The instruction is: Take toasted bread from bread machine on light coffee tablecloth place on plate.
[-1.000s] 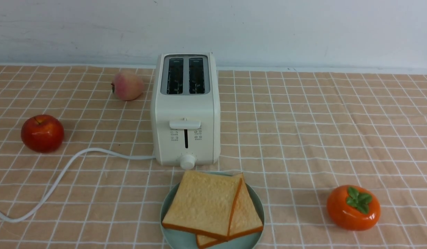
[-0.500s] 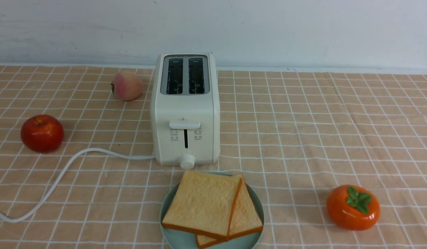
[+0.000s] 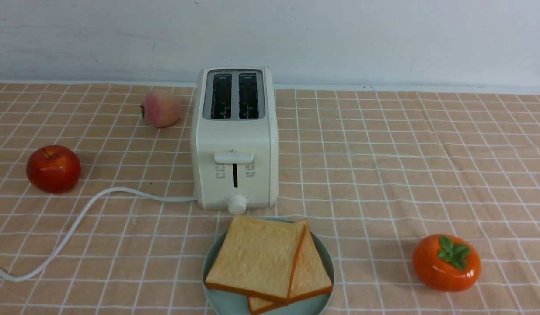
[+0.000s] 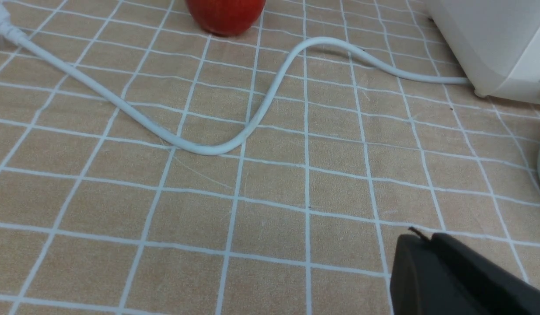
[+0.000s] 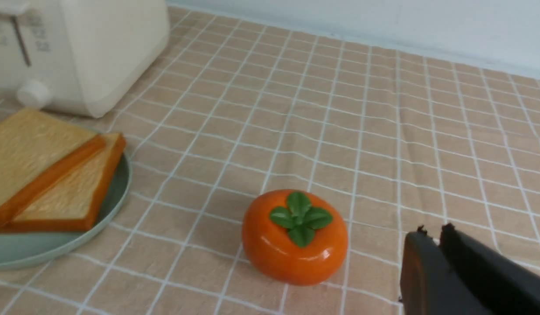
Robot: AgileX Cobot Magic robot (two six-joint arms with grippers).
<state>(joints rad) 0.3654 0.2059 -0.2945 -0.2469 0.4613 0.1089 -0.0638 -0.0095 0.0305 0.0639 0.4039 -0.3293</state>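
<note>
Two slices of toasted bread lie overlapped on the pale teal plate (image 3: 213, 297): the upper slice (image 3: 256, 256) on the left, the lower slice (image 3: 313, 271) peeking out at its right. The cream-white bread machine (image 3: 235, 166) stands just behind the plate, both slots empty. All rest on the light coffee tablecloth (image 3: 383, 175). In the right wrist view the bread (image 5: 29, 148), plate (image 5: 77, 238) and toaster (image 5: 99, 48) show. My left gripper (image 4: 425, 238) is shut and empty above bare cloth. My right gripper (image 5: 432, 232) is shut and empty beside the persimmon. Neither gripper shows in the front view.
A red apple (image 3: 53, 168) and a peach (image 3: 160, 108) lie left of the toaster. The white cord (image 3: 77, 223) curves across the front left and shows in the left wrist view (image 4: 235, 140). An orange persimmon (image 3: 447, 262) sits at front right, also in the right wrist view (image 5: 294, 236).
</note>
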